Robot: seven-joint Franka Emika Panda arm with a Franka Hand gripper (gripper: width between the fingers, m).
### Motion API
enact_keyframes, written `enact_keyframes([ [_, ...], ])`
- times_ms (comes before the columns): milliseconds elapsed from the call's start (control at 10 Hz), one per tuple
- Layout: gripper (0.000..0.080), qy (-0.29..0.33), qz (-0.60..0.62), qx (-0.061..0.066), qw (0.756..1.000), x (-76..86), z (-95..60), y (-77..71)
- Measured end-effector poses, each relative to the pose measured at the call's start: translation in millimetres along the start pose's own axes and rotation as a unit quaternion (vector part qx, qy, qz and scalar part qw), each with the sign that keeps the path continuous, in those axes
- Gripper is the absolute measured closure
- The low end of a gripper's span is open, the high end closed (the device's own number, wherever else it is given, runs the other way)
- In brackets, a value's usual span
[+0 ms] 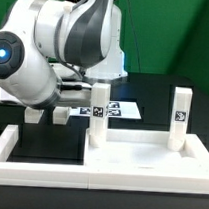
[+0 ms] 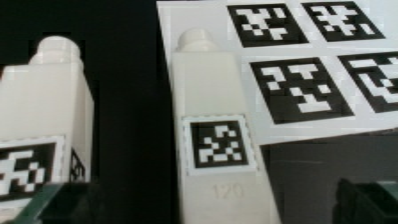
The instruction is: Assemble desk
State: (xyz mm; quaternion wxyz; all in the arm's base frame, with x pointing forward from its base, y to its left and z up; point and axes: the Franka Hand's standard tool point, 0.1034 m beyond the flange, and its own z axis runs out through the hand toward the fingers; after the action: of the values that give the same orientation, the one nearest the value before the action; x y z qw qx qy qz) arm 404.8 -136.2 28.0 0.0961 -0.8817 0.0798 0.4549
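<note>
Desk top (image 1: pixel 140 147) flat on the table (image 2: pixel 125 60), toward the exterior view's right. Carrying two already: first upright leg (image 1: pixel 97 114), second upright leg (image 1: pixel 179 119).

Target leg (image 2: pixel 214 140) centred under the claw (image 2: pixel 210 200), apparently lying flat, tag face up, along the edge of the marker board (image 2: pixel 320 60). Spare leg (image 2: pixel 45 110) just beside it on the side away from the board, parallel, with a strip of bare table between.

Claw spread wide, holding nothing. Fingers (image 2: pixel 365 195) straddling the target leg, one each side, not touching. Leg's long axis square to the closing line – should catch the long sides on closing.

Probably next: straight down, then close near the tagged end. Little room on the spare-leg side – could nudge it.

Claw hidden behind the arm (image 1: pixel 56 49) in the exterior view.
</note>
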Motion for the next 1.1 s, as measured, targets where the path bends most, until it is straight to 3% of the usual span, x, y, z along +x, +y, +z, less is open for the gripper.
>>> enact_keyframes([
  [600, 0.0151, -0.002, 0.002, 0.000, 1.000, 0.0, 0.3, 0.0],
  [1100, 0.0151, -0.004, -0.008, 0.007, 1.000, -3.2, -0.4, 0.6],
])
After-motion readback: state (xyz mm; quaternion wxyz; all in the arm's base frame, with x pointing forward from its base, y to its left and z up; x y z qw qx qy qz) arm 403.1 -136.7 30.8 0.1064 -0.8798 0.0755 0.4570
